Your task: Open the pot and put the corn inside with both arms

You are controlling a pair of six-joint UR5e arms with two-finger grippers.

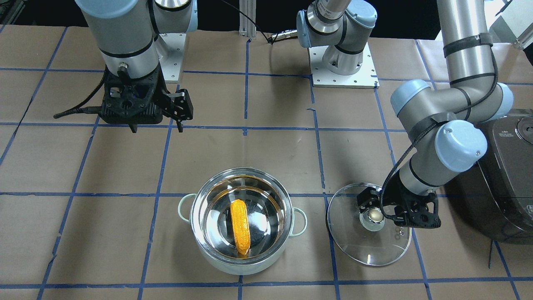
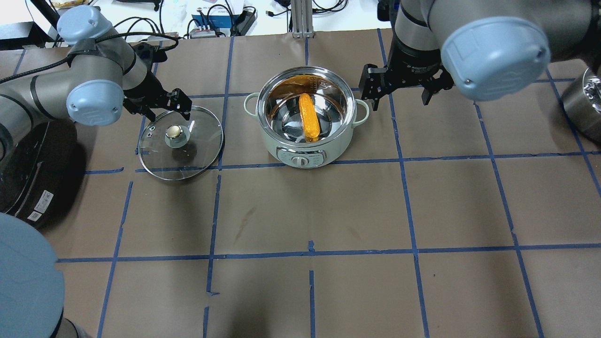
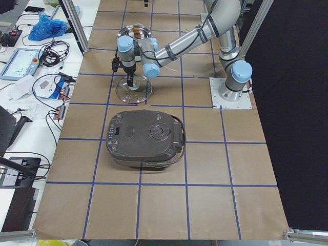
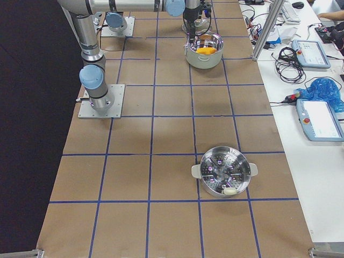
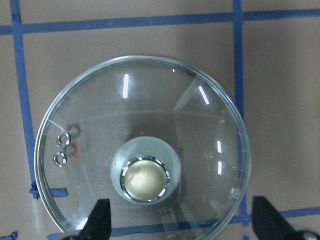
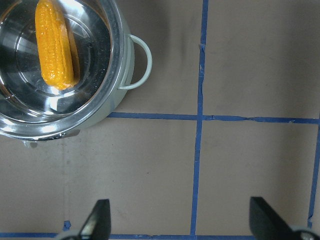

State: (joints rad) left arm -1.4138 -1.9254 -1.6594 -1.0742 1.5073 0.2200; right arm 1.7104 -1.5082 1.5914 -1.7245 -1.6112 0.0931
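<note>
The mint-green pot (image 1: 250, 266) stands open, with the yellow corn (image 1: 240, 227) lying inside it on the steel bottom. Both also show in the overhead view, pot (image 2: 263, 94) and corn (image 2: 308, 117). The glass lid (image 1: 368, 246) lies flat on the table beside the pot, knob (image 1: 373, 215) up. My left gripper (image 1: 381, 208) is open just over the knob, with its fingers apart on either side in the left wrist view (image 5: 182, 225). My right gripper (image 2: 400, 101) is open and empty. It hovers high over bare table.
A dark grey rice cooker (image 1: 512, 175) stands close behind my left arm. A steel steamer pot (image 4: 224, 171) stands far off on my right side. The arm bases (image 1: 343, 62) are bolted at the table's robot side.
</note>
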